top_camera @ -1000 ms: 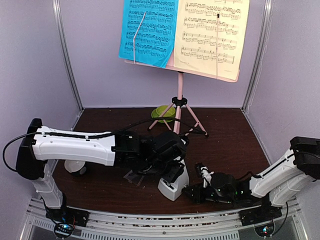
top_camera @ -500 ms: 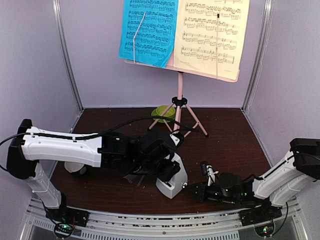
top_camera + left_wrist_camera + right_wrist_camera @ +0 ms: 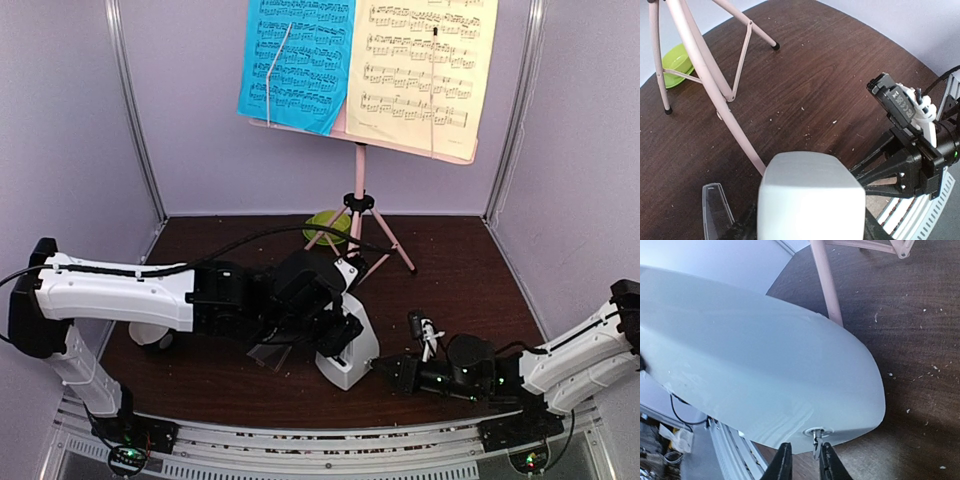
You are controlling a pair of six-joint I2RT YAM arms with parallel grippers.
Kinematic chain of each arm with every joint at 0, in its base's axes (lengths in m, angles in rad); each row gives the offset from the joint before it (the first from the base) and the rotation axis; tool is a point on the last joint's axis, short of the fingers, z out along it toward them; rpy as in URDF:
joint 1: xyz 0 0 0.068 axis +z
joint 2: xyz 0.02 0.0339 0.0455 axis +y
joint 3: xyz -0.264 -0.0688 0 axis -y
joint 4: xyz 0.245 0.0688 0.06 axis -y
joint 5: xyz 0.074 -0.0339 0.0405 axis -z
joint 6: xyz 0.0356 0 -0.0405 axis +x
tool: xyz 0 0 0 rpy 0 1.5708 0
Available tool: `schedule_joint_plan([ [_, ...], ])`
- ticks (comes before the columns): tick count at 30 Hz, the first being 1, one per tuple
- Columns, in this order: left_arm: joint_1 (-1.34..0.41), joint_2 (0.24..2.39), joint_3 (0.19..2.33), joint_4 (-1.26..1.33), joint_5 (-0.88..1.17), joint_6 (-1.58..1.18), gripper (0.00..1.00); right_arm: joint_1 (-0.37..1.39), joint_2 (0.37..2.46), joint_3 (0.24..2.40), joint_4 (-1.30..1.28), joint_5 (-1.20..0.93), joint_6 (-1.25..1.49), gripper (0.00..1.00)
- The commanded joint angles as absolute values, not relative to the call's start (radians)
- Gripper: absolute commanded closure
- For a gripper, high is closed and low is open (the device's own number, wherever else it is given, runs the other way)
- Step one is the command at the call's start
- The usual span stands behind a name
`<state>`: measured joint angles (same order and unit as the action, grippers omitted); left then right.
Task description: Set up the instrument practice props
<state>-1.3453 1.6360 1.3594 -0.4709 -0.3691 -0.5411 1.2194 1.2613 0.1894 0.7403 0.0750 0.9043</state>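
- We saw the right gripper [image 3: 803, 452] low at the near edge of the table [image 3: 470, 290]. Its jaws were nearly together either side of a small metal stub [image 3: 815, 436] on the metronome [image 3: 352, 362]; whether they pinched it we could not tell.
- The left gripper [image 3: 333, 338] clasped the metronome from above.
- Behind stood the music stand [image 3: 358, 190], carrying the blue sheet [image 3: 295, 60] and yellow sheet [image 3: 420, 65].

Green saucer [image 3: 322, 226], white bowl [image 3: 150, 333], brown table [image 3: 460, 290]

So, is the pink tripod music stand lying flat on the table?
No, the pink stand is upright on its legs, holding the blue music sheet and the pale-yellow music sheet.
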Motion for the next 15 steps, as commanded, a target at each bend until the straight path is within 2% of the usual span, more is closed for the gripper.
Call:
schedule_joint_plan([
  [1, -1.350, 1.562, 1.369, -0.301, -0.387, -0.482, 1.00, 1.214, 1.229, 0.207, 0.726, 0.066, 0.887, 0.73],
  [7, -1.350, 1.492, 1.302, -0.185, -0.393, -0.395, 1.00, 1.213, 1.154, 0.192, 0.679, 0.090, 0.872, 0.68],
  [15, -1.351, 1.473, 1.309, -0.144, -0.381, -0.338, 1.00, 1.206, 1.057, 0.272, 0.548, 0.137, 0.812, 0.71],
])
